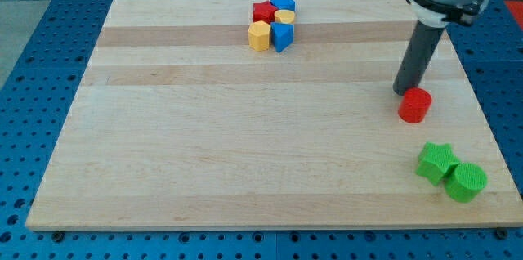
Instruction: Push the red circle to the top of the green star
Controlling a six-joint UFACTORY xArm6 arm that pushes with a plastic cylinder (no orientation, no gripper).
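The red circle (415, 105) sits on the wooden board near the view's right edge. The green star (435, 162) lies below it and slightly to the right, with a gap between them. A green circle (467, 182) touches the star at its lower right. My tip (401, 91) rests on the board just up and left of the red circle, touching or almost touching its edge.
A cluster sits at the view's top centre: a red star (262, 11), a blue block (283, 2), a yellow circle (284, 17), a yellow hexagon (259, 36) and another blue block (282, 37). The board's right edge (482, 121) runs close to the red circle.
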